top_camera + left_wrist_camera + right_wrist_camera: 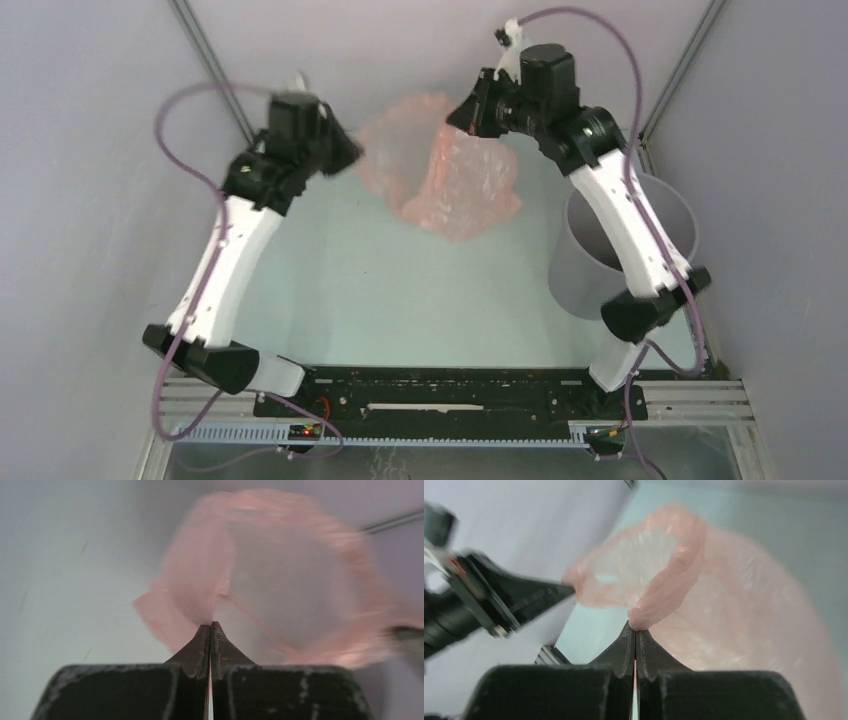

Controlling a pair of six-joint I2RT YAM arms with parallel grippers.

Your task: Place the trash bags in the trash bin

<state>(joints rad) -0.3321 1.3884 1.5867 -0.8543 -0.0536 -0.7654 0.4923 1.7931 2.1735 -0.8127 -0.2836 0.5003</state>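
Observation:
The pale-pink trash bag point(450, 175) hangs in the air between my two grippers at the back of the table, its mouth stretched open. My left gripper point(352, 152) is shut on the bag's left edge; the left wrist view shows its jaws point(210, 625) pinching the film of the bag point(280, 570). My right gripper point(462, 115) is shut on the bag's right edge; the right wrist view shows its jaws point(635, 627) clamping a bunched fold of the bag point(734, 605). The grey trash bin point(672, 215) stands at the right, partly hidden behind my right arm.
Grey walls close in the back and both sides. A metal frame post point(215, 60) runs up at the back left and another point(685, 60) at the back right. My left gripper point(519, 595) shows in the right wrist view.

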